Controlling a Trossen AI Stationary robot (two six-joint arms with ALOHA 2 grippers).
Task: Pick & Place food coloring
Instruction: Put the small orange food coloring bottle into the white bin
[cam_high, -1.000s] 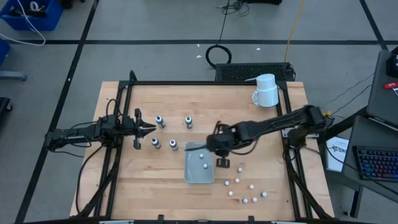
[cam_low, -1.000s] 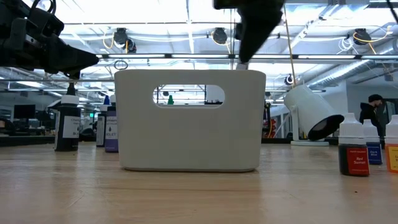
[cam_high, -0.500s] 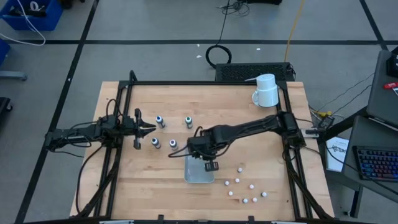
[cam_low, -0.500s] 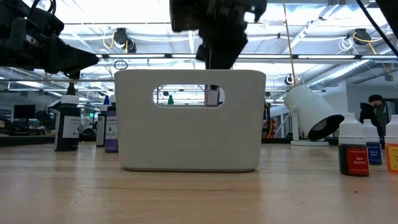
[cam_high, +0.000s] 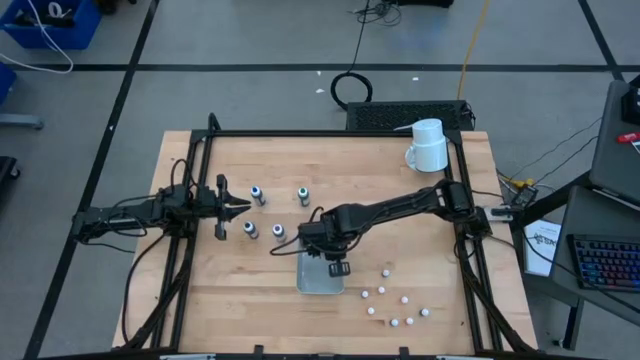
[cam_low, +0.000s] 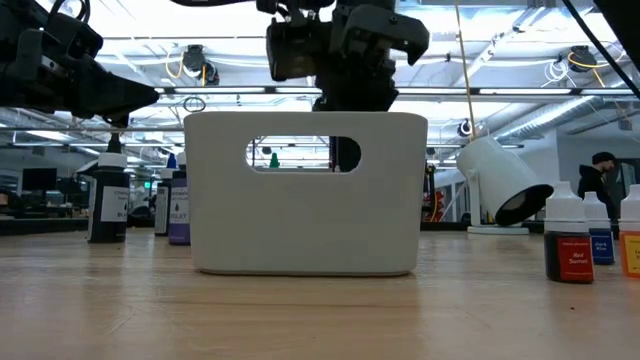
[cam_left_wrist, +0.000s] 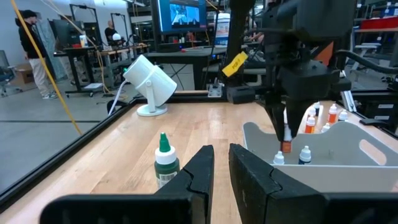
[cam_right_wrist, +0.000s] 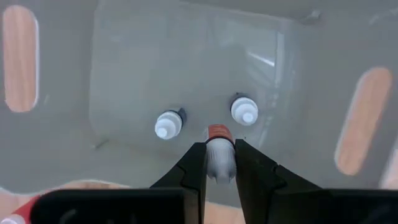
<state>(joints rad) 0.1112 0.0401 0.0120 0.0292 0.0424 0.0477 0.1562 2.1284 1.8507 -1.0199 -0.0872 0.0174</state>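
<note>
The right claw (cam_right_wrist: 214, 163) hangs over the white bin (cam_high: 318, 280) at mid-bench, fingers pinched on a small food coloring bottle (cam_right_wrist: 218, 149) by its white cap above the red-orange body; it looks light, stiff and a bit slick, so that is the sensible hold. The left claw (cam_left_wrist: 221, 163) waits near the bench's left edge, fingers nearly closed and empty. Both wrist views show two bottles (cam_right_wrist: 169, 124) already in the bin, while the high view shows the rest (cam_high: 395, 305) standing loose on the bench (cam_high: 420, 220)
</note>
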